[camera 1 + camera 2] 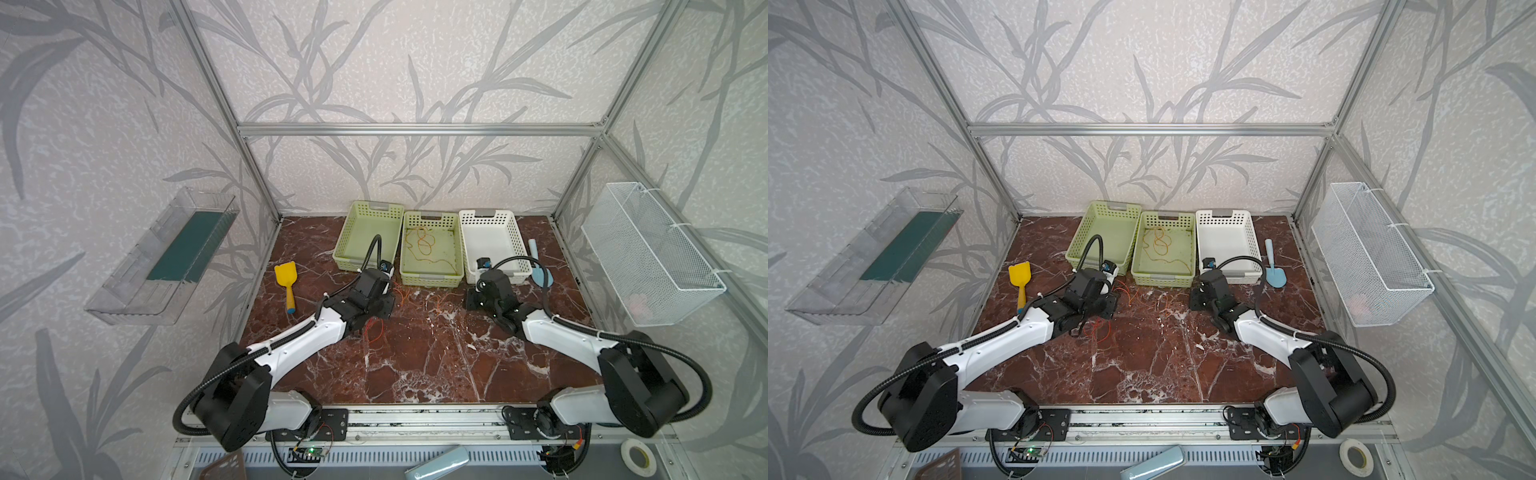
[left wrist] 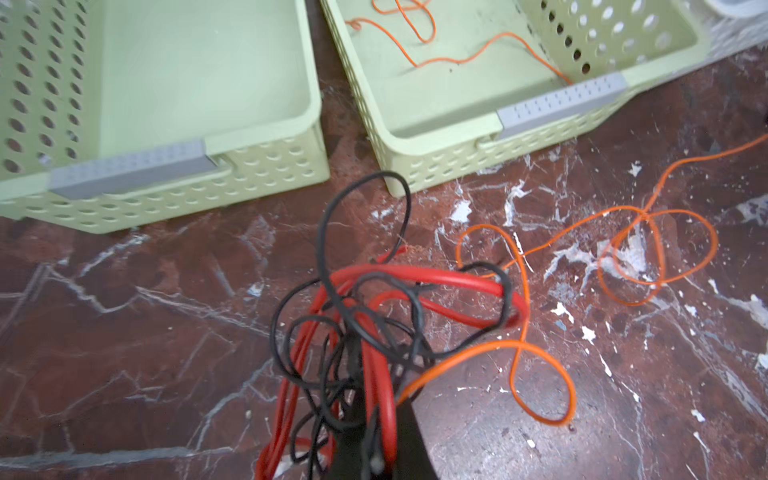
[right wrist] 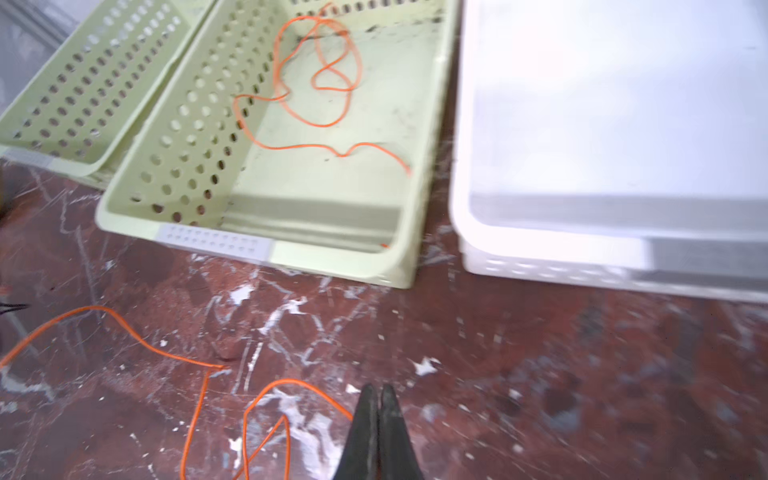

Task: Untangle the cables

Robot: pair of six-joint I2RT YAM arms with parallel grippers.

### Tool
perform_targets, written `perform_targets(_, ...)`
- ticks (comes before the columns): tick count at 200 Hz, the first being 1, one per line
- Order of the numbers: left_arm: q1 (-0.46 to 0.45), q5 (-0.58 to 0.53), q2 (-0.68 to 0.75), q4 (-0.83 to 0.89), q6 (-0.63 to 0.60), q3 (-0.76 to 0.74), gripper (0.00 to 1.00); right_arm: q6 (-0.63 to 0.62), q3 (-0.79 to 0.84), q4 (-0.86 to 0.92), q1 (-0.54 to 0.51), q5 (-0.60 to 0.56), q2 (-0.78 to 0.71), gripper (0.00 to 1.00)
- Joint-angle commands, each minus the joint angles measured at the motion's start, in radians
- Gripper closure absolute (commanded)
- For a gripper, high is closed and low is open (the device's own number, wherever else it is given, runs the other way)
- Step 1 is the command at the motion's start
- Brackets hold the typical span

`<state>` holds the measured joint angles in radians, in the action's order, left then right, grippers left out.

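My left gripper (image 2: 361, 374) is shut on a tangle of red cable (image 2: 415, 274) and black cable (image 2: 374, 175), held just above the marble table. The orange cable (image 2: 490, 344) runs out of that tangle and loops across the table toward my right gripper (image 3: 379, 390). The right gripper's jaws are pressed together, and the orange cable (image 3: 291, 381) runs into its left finger and ends there. More orange cable (image 1: 424, 245) lies coiled in the middle green basket (image 1: 430, 276). In both top views the left gripper (image 1: 382, 309) and right gripper (image 1: 478, 301) hang low in front of the baskets.
A second green basket (image 1: 345, 262) and a white basket (image 1: 519, 245) flank the middle one at the back. A yellow scoop (image 1: 286, 276) lies at the left and a blue scoop (image 1: 542, 276) at the right. A wire basket (image 1: 648, 253) hangs on the right wall.
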<state>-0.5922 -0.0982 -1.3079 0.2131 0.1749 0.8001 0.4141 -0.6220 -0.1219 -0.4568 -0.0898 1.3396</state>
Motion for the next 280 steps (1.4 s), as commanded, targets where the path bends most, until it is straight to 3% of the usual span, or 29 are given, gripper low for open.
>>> perform_targets(1, 0.032, -0.073, 0.047, 0.012, 0.001, -0.003, 1.0, 0.019, 0.034, 0.144, 0.077, -0.01, -0.096, 1.0)
perform_targets(56, 0.125, -0.075, 0.107, 0.032, -0.023, 0.008, 1.0, 0.061, 0.138, 0.185, 0.335, 0.063, -0.199, 1.0)
perform_targets(80, 0.19, -0.09, 0.138, 0.058, -0.038, 0.022, 1.0, 0.073, 0.128, 0.216, 0.364, 0.083, -0.174, 1.0)
perform_targets(130, 0.36, 0.015, 0.167, 0.047, -0.005, 0.031, 1.0, 0.119, 0.114, 0.245, 0.415, 0.103, -0.096, 1.0)
perform_targets(159, 0.403, 0.079, 0.164, 0.028, 0.024, 0.036, 1.0, 0.145, 0.111, 0.264, 0.439, 0.103, -0.068, 1.0)
perform_targets(175, 0.407, 0.147, 0.161, 0.019, 0.023, 0.035, 1.0, 0.156, 0.116, 0.272, 0.451, 0.1, -0.076, 1.0)
perform_targets(197, 0.403, 0.357, 0.155, -0.061, -0.007, 0.004, 1.0, 0.121, 0.127, 0.247, 0.448, 0.146, -0.1, 1.0)
perform_targets(224, 0.392, 0.503, 0.136, -0.166, 0.024, -0.022, 1.0, 0.098, 0.133, 0.21, 0.444, 0.193, -0.141, 1.0)
perform_targets(228, 0.389, 0.515, 0.134, -0.172, 0.025, -0.022, 1.0, 0.08, 0.133, 0.204, 0.443, 0.199, -0.149, 0.87)
perform_targets(248, 0.373, 0.53, 0.12, -0.169, 0.015, -0.009, 1.0, 0.075, 0.138, 0.18, 0.429, 0.215, -0.203, 0.56)
perform_targets(280, 0.333, 0.525, 0.102, -0.159, -0.004, 0.001, 1.0, 0.04, 0.114, 0.168, 0.34, 0.152, -0.292, 0.29)
